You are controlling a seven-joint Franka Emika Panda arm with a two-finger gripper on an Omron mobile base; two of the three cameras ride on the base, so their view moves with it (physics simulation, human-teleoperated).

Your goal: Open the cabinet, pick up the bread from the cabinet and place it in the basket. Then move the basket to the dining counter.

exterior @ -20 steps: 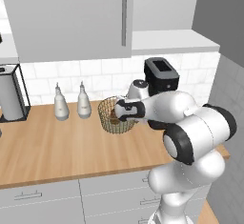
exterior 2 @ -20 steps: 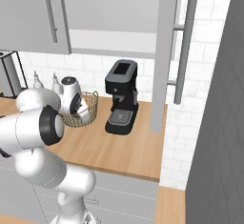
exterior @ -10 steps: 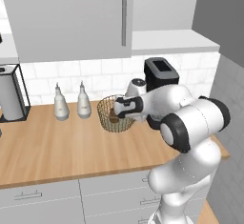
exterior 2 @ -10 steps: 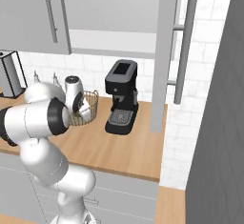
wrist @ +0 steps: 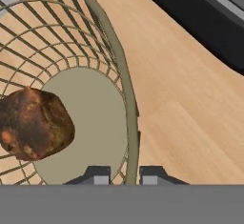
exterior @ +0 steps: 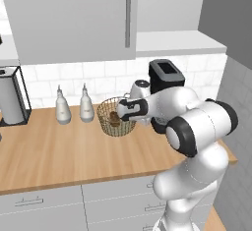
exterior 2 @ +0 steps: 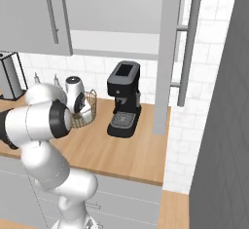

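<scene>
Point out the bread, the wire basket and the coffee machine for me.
bread (wrist: 34,124), hand view, on its dark brown top, lying on the basket's floor.
basket (wrist: 125,80), hand view, on the rim between the two finger tips.
coffee machine (exterior 2: 124,99), right base view, on its black front.

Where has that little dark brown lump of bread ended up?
The bread lies on the floor of the round tan wire basket, which stands on the wooden worktop between two white bottles and the black coffee machine.
</scene>
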